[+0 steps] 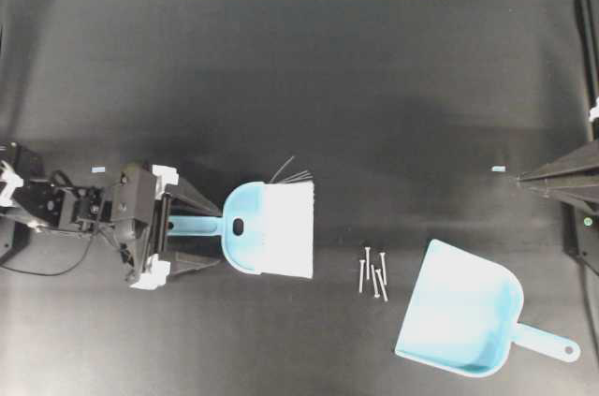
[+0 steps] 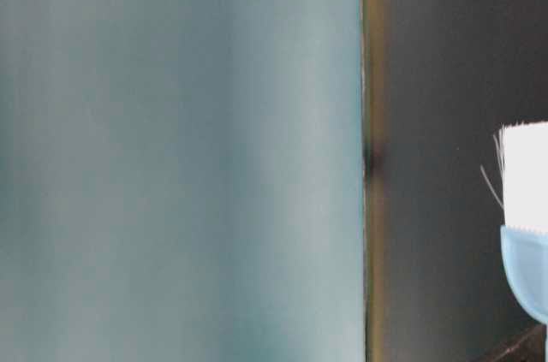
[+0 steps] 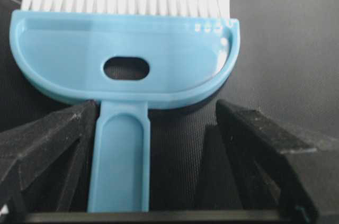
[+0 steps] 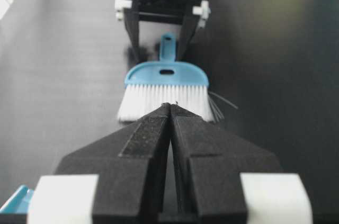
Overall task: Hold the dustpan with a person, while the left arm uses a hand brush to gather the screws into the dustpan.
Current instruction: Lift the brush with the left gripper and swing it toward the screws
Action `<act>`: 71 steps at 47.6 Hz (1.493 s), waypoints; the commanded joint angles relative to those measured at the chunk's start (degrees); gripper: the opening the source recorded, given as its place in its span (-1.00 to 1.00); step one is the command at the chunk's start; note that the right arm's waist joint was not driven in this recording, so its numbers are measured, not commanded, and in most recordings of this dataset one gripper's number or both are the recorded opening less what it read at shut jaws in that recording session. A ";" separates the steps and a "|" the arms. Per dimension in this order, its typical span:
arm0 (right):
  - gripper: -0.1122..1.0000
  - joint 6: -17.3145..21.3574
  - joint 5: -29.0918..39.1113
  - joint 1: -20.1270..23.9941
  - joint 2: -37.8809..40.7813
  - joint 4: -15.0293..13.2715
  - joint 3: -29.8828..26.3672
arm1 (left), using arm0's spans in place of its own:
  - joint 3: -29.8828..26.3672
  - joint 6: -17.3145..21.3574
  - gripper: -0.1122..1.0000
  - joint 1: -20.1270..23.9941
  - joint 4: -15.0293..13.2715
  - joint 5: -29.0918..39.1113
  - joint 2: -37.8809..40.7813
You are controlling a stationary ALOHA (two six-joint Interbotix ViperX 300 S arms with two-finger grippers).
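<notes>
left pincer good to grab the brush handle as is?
Probably yes. The left pincer is open, its fingers either side of the hand brush handle, nothing between them; closing looks unobstructed.

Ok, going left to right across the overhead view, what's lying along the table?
Left arm's open black end effector around the brush handle → light blue plastic hand brush with white bristles → cluster of thin silvery metal screws → light blue plastic scoop-shaped dustpan → right arm's pointed black end effector at the right edge.
</notes>
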 commanded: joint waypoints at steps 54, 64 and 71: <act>-0.80 -1.23 5.27 0.00 -4.13 -0.79 6.50 | -16.88 15.64 -0.25 3.96 0.18 59.33 -31.29; -0.80 -1.23 4.04 0.00 -5.01 -0.79 7.73 | -22.50 13.71 -0.25 3.60 0.18 69.35 -30.85; -0.80 -1.23 4.22 0.00 -5.80 -0.79 7.82 | -26.81 12.83 -0.25 2.46 0.18 77.26 -28.56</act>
